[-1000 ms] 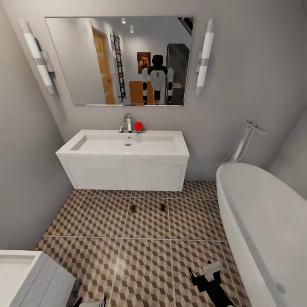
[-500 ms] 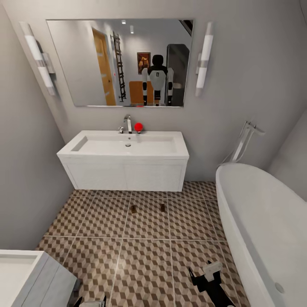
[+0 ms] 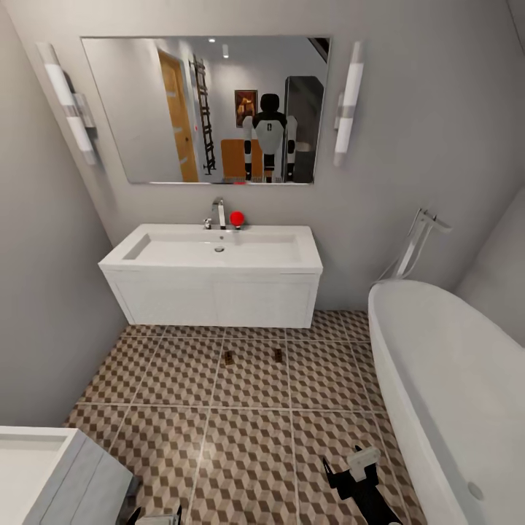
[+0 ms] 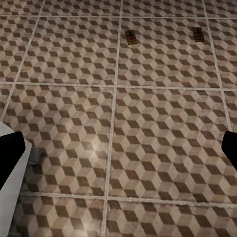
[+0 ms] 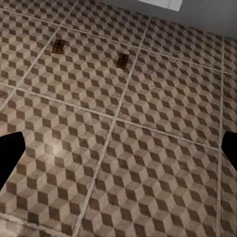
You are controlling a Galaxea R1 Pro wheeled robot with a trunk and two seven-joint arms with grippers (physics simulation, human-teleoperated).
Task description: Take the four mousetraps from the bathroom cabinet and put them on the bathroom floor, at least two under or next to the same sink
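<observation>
Two mousetraps [image 3: 228,357] [image 3: 278,355] lie on the patterned bathroom floor [image 3: 248,445] before the sink [image 3: 211,251], well ahead of the right end effector [image 3: 348,470] and left end effector [image 4: 118,148], both spread wide and empty.

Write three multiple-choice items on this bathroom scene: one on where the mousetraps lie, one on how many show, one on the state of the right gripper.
1. Where do the mousetraps lie?
A. in the bathtub
B. on the bathroom floor in front of the sink
C. on the sink's rim

2. How many mousetraps show on the tiles?
A. two
B. three
C. four

3. What does the right gripper hold?
A. a mousetrap
B. the red ball
C. nothing

Key: 1 B, the mousetraps rest on the bathroom floor just before the sink. 2 A, the left wrist view too shows two. 3 C, the right gripper has fingers spread wide over bare tiles.
</observation>
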